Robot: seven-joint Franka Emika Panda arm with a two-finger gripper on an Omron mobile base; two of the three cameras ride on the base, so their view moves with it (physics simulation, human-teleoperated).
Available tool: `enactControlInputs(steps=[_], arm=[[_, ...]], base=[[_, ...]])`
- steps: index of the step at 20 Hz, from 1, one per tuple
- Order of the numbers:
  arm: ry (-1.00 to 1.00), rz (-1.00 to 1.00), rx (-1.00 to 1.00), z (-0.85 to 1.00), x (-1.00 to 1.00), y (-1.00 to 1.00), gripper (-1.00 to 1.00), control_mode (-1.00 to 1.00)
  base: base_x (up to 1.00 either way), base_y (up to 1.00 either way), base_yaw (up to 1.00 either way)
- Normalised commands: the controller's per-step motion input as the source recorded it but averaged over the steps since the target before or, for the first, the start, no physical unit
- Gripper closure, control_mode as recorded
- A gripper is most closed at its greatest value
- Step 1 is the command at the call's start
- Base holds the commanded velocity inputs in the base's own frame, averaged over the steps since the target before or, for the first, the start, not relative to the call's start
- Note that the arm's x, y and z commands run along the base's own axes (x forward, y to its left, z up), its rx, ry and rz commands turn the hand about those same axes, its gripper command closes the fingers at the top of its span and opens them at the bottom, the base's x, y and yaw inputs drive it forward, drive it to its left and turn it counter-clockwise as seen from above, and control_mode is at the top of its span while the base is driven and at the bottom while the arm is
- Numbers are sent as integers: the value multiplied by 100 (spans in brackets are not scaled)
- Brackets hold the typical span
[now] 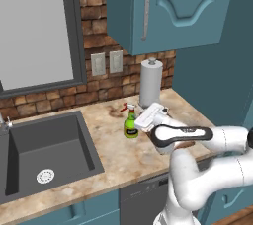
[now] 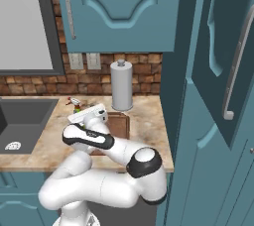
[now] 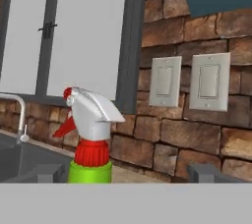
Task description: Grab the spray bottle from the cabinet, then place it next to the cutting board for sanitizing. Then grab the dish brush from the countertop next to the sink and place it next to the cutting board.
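The spray bottle (image 1: 130,123), green with a red-and-white trigger nozzle, stands upright on the beige countertop (image 1: 118,157) just left of the arm. In the hand view the spray bottle (image 3: 90,142) rises between the two fingertips, nearer the left one. My gripper (image 3: 127,174) is open and neither finger touches the bottle. From the base the gripper (image 1: 138,122) sits right beside the bottle. The dark brown cutting board (image 2: 119,125) lies behind the arm, partly covered by it. The dish brush is out of view.
A paper-towel roll (image 1: 150,82) stands by the brick wall behind the bottle. The dark sink (image 1: 47,150) lies to the left, its faucet (image 3: 19,115) by the window. The tall teal cabinet (image 2: 208,136) stands at the right, its door (image 2: 225,51) swung open.
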Motion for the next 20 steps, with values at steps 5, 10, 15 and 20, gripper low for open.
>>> enactControlInputs(steps=[5, 10, 15, 20], arm=[[-3, -13, 1, 19, -53, -36, -100, -100], [2, -12, 0, 84, -57, -29, -100, -100], [13, -17, 0, 100, -49, -31, -100, -100], [14, -23, -2, 84, -57, -31, -100, -100]], base=[[0, 0, 0], [0, 0, 0], [0, 0, 0], [0, 0, 0]])
